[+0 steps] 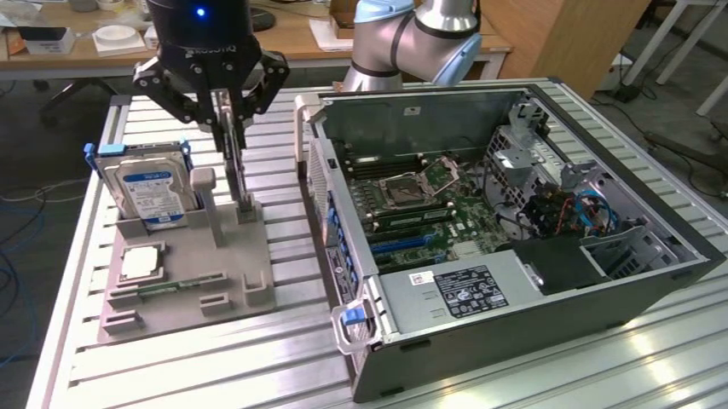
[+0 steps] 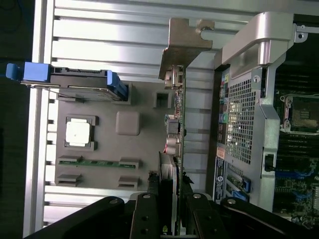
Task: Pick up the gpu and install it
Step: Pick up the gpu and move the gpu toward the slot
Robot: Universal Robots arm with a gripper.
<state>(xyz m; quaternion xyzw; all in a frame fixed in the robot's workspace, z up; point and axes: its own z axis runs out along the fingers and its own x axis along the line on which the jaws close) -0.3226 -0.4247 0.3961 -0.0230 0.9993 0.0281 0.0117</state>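
- The gpu (image 1: 237,166) stands on its edge in a slot of the grey holder (image 1: 193,256), not yet inside the computer case (image 1: 637,281).
- The gripper (image 1: 224,115) is directly above the card. Its fingers are drawn narrow, one on each flat face, and they seem to press on the upper edge.
- In the wrist view the gpu (image 2: 178,124) is seen edge-on between the fingers of the gripper (image 2: 174,199). Its long axis runs from there to the metal bracket (image 2: 187,37), alongside the case's rear panel.
- The case lies open just beside the holder, on the exterior view's right, with the motherboard (image 1: 421,213) exposed.
- The hard drive (image 1: 150,192) stands in the same holder, on the exterior view's left of the card.
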